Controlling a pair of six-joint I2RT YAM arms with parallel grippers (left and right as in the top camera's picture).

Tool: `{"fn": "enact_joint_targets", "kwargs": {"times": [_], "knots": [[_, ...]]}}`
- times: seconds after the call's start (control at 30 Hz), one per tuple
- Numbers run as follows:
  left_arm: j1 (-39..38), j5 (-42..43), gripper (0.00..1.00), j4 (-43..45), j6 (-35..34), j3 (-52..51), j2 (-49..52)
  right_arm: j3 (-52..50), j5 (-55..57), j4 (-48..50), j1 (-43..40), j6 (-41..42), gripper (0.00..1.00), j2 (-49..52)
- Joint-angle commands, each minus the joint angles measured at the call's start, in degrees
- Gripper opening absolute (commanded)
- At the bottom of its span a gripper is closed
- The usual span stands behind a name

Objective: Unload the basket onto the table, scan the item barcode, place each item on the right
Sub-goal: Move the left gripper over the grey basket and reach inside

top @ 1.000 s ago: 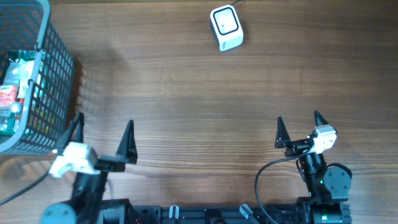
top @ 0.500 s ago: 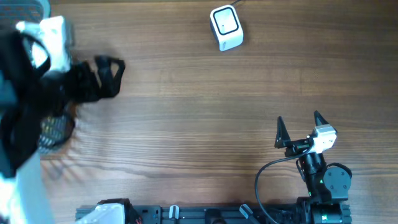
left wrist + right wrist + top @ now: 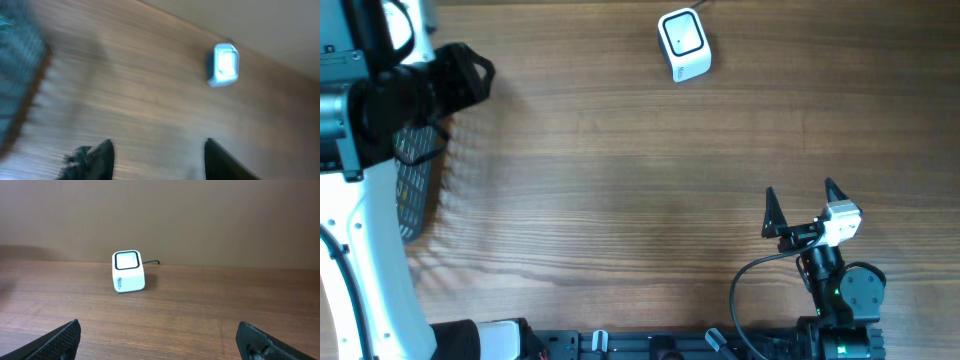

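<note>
Basket far left, just beside my left claw — spread, empty; right claw spread wide, well apart — left nearer.

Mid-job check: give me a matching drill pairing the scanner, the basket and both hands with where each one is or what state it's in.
Things:
1. scanner
2. basket
3. left hand
4. right hand

Places or states:
A. near side on the right, open and empty
B. far side, white
C. left side, partly hidden under the left arm
D. close to the basket, fingers apart with nothing between them

Pairs: 1-B, 2-C, 3-D, 4-A
</note>
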Motion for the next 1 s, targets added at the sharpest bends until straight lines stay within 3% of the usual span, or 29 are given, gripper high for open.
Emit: {"fn": "enact_joint_targets", "kwargs": {"times": [0.0,0.1,0.2,0.37,0.53,0.97], "knots": [[4.57,-9.62,0.55,2.58,-3.76,1.05,0.28,-0.04,0.31,0.2,-0.13,-0.09,1.0,-0.31],[9.35,-12.85,0.57,5.99,-3.78,1.05,0.28,-0.04,0.31,0.2,-0.13,-0.11,1.0,-0.31],[16.92,-17.05,0.87,7.21,-3.74,1.05,0.28,-0.04,0.31,0.2,-0.13,-0.07,1.0,-0.31],[29.2,-17.03,1.0,9.31,-3.74,1.05,0.28,-0.04,0.31,0.2,-0.13,-0.11,1.0,-0.31],[35.78,-17.05,1.0,10.91,-3.76,1.05,0.76,-0.04,0.31,0.2,-0.13,-0.09,1.0,-0.31],[36.98,-17.07,1.0,15.61,-3.76,1.05,9.99,-0.04,0.31,0.2,-0.13,-0.11,1.0,-0.31]]}}
